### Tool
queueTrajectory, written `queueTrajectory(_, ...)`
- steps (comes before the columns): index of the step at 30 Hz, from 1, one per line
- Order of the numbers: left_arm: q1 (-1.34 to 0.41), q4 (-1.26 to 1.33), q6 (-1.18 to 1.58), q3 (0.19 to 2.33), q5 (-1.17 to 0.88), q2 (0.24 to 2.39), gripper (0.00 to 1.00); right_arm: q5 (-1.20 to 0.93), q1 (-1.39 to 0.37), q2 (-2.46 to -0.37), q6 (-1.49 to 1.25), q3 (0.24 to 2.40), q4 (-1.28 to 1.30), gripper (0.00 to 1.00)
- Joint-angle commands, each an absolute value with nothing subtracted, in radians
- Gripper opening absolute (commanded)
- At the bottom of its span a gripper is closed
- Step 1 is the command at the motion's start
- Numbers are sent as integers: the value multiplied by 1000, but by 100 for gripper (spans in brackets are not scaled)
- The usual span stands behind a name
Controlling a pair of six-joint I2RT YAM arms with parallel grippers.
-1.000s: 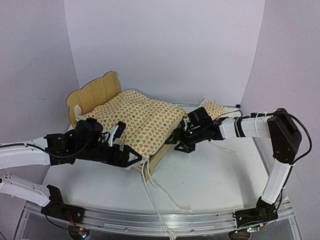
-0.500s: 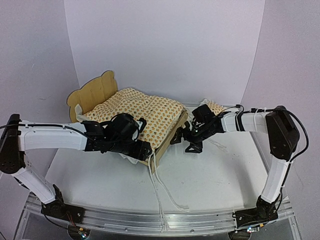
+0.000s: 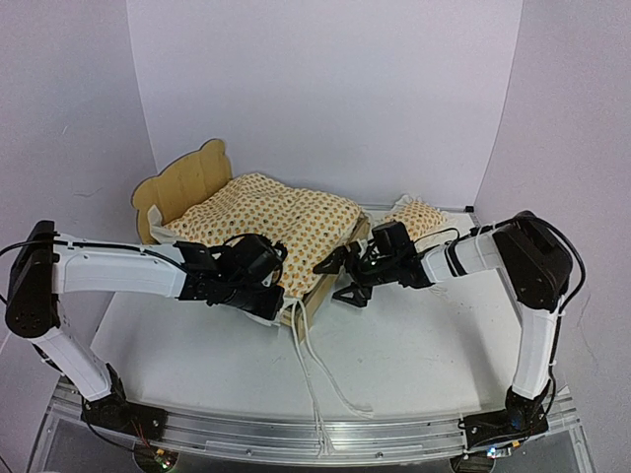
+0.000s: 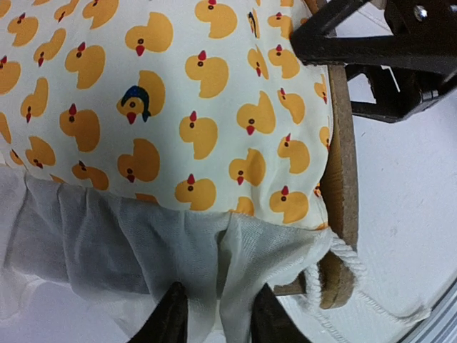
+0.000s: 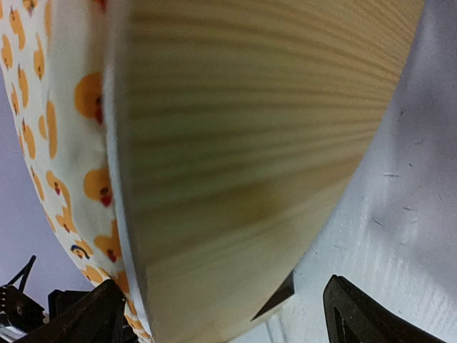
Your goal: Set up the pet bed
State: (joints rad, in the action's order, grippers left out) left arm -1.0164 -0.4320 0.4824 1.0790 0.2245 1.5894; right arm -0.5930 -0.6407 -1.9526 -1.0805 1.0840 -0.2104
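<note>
Left hand (image 3: 279, 296) has swung in, half-closed astride the white ruffle (image 4: 107, 236) of the bedding (image 3: 276, 222), grip unclear. Pet bed (image 3: 187, 182) sits on the counter (image 3: 424, 345), and the right hand (image 3: 345, 281) is now wide open, straddling its footboard (image 5: 250, 143), empty. Step looks like fitting the bedding; next, tuck the ruffle down without shifting the frame.

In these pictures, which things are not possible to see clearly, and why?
1. Top of the bed base: every view, covered by bedding.
2. Pillow: top view, partly behind right arm.
3. Footboard: right wrist view, blurred and cut by edges.
4. Left jaws' grip on ruffle: left wrist view, unclear whether they pinch it.
</note>
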Motion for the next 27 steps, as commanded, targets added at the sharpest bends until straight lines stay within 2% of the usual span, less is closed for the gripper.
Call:
queueTrajectory(1,-987,-473,504,1089,282,1588,23,-634,-659,-1994,-1191,1075,-471,98)
queueTrajectory(3,-974,-479,503,1083,285,1582,18,-630,-660,-2013,-1204,1072,-472,97)
queueTrajectory(8,-938,-504,496,1065,309,1561,5,-622,-661,-2051,-1241,1044,-542,70)
queueTrajectory(13,-887,-521,480,1038,326,1535,1,-602,-658,-2025,-1221,1000,-543,53)
queueTrajectory(20,-877,-533,450,1044,340,1522,0,-597,-592,-1961,-1205,898,-523,40)
queueTrajectory(24,-877,-533,437,1057,294,1512,0,-657,-571,-1915,-1149,900,-435,39)
queueTrajectory(27,-877,-533,433,1070,277,1507,0,-658,-569,-1840,-1010,903,-216,42)
